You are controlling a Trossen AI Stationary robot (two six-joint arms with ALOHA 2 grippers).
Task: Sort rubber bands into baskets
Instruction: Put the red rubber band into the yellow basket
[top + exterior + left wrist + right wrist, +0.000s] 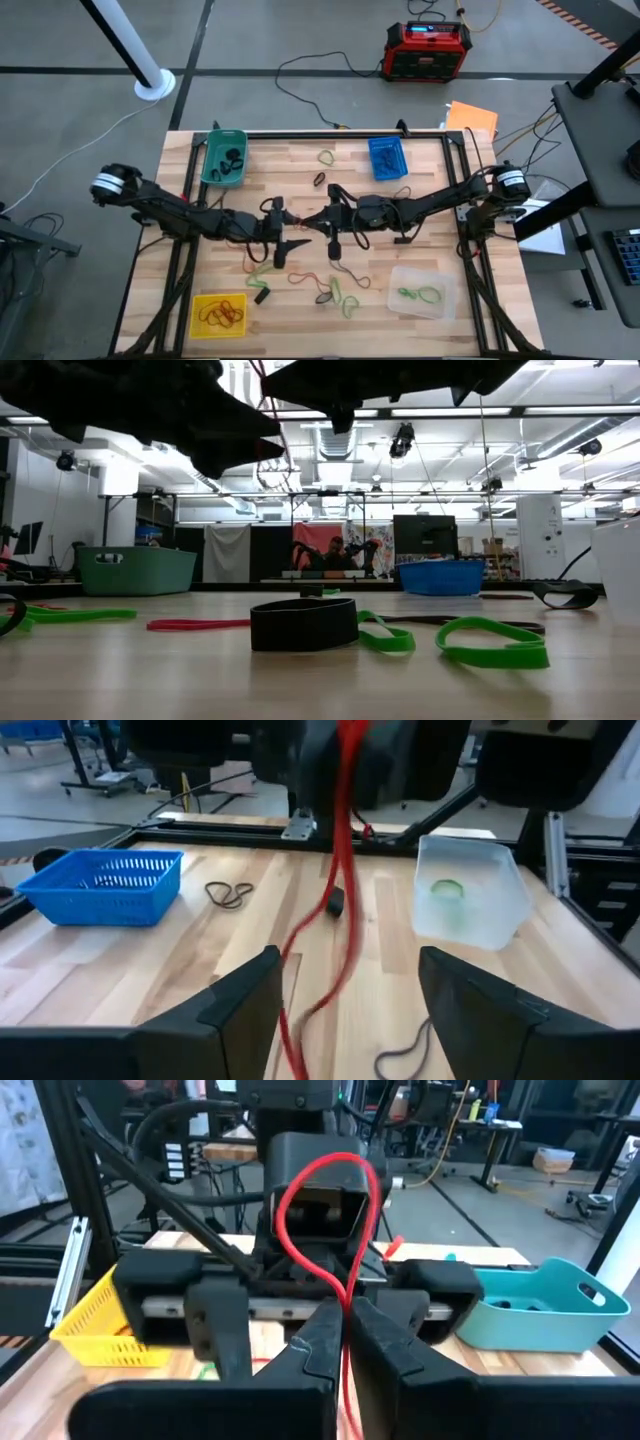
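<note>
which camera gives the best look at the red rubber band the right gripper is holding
The right wrist view: the red band loops up from the shut right gripper. The left wrist view shows it as a blurred streak; the high and low views barely show it.

Thin red elastic rubber band [335,1210] hangs looped mid-frame; teal [223,157], blue [387,158], yellow [218,315], clear [420,292] plastic baskets occupy table corners.

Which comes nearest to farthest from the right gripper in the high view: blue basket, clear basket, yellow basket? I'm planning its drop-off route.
From the right gripper, shut on a red rubber band:
1. Blue basket, far edge.
2. Clear basket, on the right arm's side, near table edge.
3. Yellow basket, the left arm's corner.
</note>
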